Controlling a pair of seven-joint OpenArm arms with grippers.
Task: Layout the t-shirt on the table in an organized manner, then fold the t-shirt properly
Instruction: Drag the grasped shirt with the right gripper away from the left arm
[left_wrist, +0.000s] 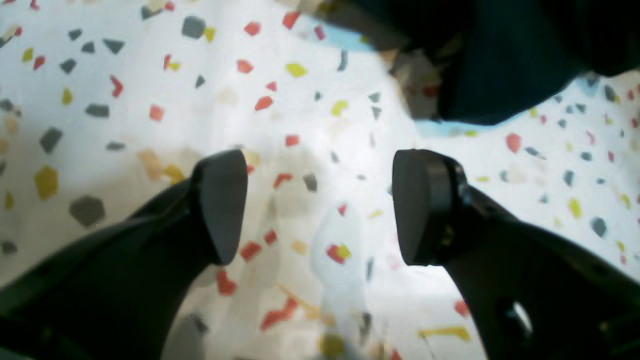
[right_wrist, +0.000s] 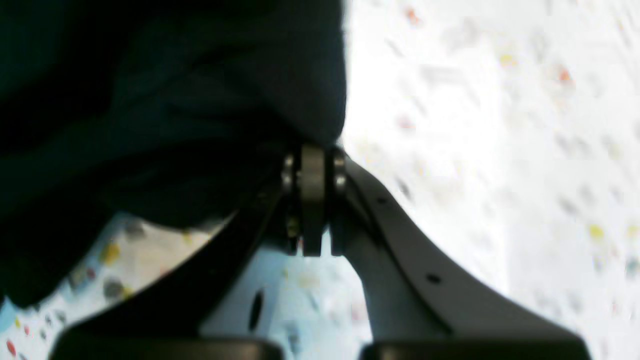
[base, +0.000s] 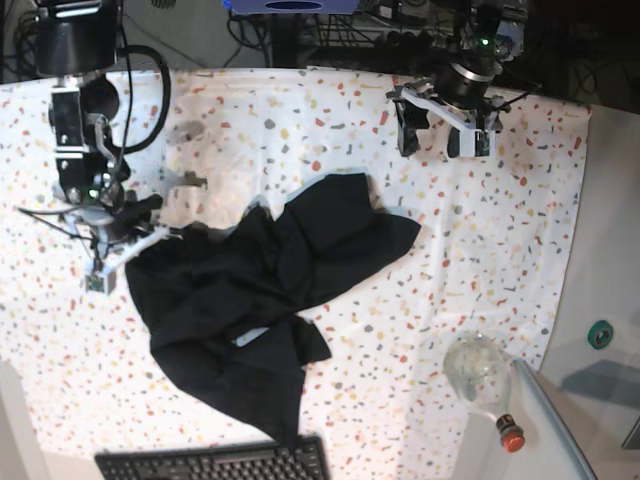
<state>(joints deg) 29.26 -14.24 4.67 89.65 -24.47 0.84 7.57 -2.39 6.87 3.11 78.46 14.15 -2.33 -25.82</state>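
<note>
Keyboard (base: 215, 464) is sitting at the near edge of the table (base: 500, 250), one unit, just below the t-shirt's lowest corner. A clear glass bottle with a red cap (base: 483, 378) is lying near the table's near corner on the left-arm side, close to the cloth edge.

One t-shirt (base: 262, 290), black, is lying crumpled and bunched around table centre, spreading diagonally from near the keyboard up toward the far middle. One lobe is reaching toward the left-arm side, another toward the right gripper. Open speckled cloth is showing all round it: a wide band on the left-arm side, a wide far strip, a narrower band toward the right-arm edge.

Right gripper (base: 128, 240) is working at the shirt's edge on the right-arm side. In its wrist view the right gripper (right_wrist: 314, 200) is showing its jaws pressed together with black fabric (right_wrist: 175, 110) bunched right at the tips, so it is gripping the shirt hem.

Left gripper (base: 447, 128) is hovering over bare table at the far side, well apart from the shirt. In the wrist view the left gripper (left_wrist: 320, 207) is standing wide apart, two fingertips (left_wrist: 222, 205), nothing between them, speckled table (left_wrist: 125, 100) below, a dark shirt corner (left_wrist: 500, 65) at the top of the frame.

Two arms in total, one shirt, one keyboard, one bottle.
</note>
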